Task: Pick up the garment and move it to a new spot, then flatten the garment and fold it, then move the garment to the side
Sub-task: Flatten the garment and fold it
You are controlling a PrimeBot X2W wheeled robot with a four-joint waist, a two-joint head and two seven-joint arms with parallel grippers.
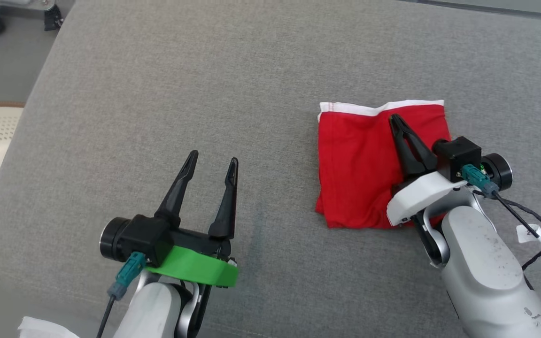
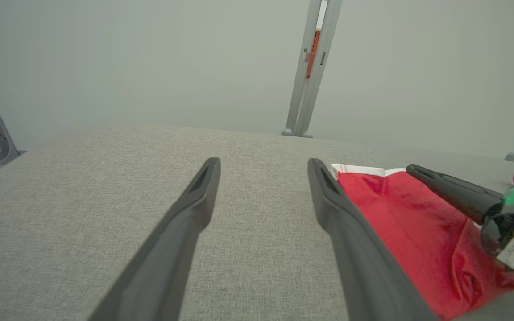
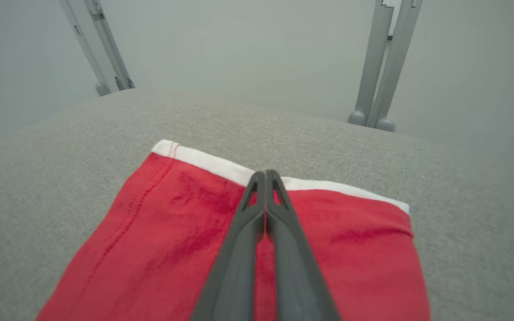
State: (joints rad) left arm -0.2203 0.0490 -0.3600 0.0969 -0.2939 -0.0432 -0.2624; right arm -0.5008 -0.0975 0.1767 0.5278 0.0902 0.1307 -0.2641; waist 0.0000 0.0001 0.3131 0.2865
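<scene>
Right hand (image 1: 395,119), fingers together, is lying over the folded garment (image 1: 355,155); left hand (image 1: 214,157) is hovering spread apart. Sliding the garment across the surface (image 1: 204,70) is probably next, needing steady downward pressure.

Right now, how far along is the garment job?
Done, it seems: the red garment lies folded into a compact square on the grey surface. In hand: the right gripper, fingers shut, lies over its top; contact is unclear. The left gripper hangs open, apart. Left: probably moving it across the surface.
</scene>
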